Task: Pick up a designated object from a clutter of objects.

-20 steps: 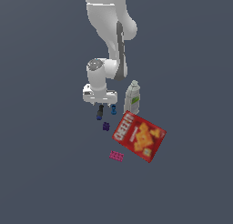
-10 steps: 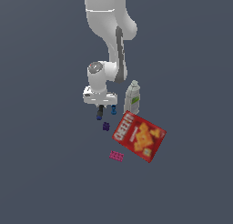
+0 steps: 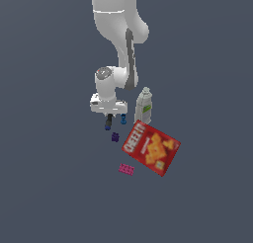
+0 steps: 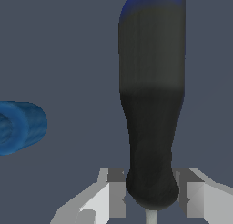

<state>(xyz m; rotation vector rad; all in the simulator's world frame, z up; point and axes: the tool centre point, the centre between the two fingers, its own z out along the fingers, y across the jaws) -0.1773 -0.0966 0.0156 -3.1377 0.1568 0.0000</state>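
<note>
The designated object (image 4: 152,104), a small elongated piece that is black at one end and dark blue at the other, fills the middle of the wrist view. Its black end sits between the fingertips (image 4: 117,191), which touch it on both sides. My gripper (image 4: 151,193) is shut on it. In the exterior view the gripper (image 3: 108,115) hangs under the white hand, and the object (image 3: 108,123) points downward from it, blue tip lowest. The rest of the clutter lies close by: a tiny bright-blue piece (image 3: 123,120) and a small purple block (image 3: 115,137).
A white bottle with a green label (image 3: 144,106) stands just to the exterior view's right of the hand. The red Cheez-It box (image 3: 151,148) lies flat below it. A pink flat brick (image 3: 126,169) lies nearer the front. The bright-blue piece (image 4: 20,126) also shows in the wrist view.
The arm has shifted only slightly over the last second. The object stays between the fingers, and the clutter has not moved.
</note>
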